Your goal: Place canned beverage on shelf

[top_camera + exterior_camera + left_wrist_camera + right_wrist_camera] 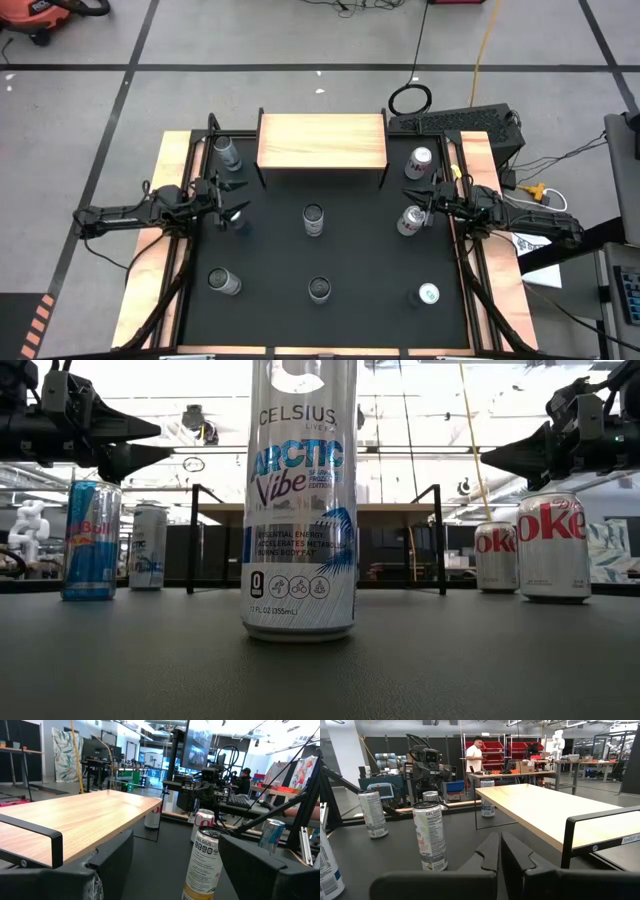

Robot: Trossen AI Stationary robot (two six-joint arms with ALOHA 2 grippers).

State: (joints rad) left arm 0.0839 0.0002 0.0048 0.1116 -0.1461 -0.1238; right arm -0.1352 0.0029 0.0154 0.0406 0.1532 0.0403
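A black table top [330, 255] seen from above fills the centre of the high view, with two dark arms reaching in from its sides. The shelf [322, 140], a light-wood board on thin black legs, stands at the upper centre of the frame with nothing on it. The left gripper [232, 212] sits at the left of the frame, just below and left of the shelf, its jaws spread wide and holding nothing. The right gripper [428, 199] sits at the right of the frame, level with it, its jaws pressed together and empty. Eight cans stand upright and scattered on the table. A Celsius can [313, 220] stands in the middle of the frame, below the shelf and between the two grippers. Another can [229, 152] stands at the upper left, just beside the shelf's left end, and one more just under the left gripper's fingers. A Diet Coke can [419, 162] stands at the upper right, beside the shelf's right end, and a second Diet Coke can [410, 221] stands just below the right gripper. Three more cans line the lower part of the frame: one at the lower left [224, 282], one at the lower centre [319, 290], and one at the lower right [427, 295].
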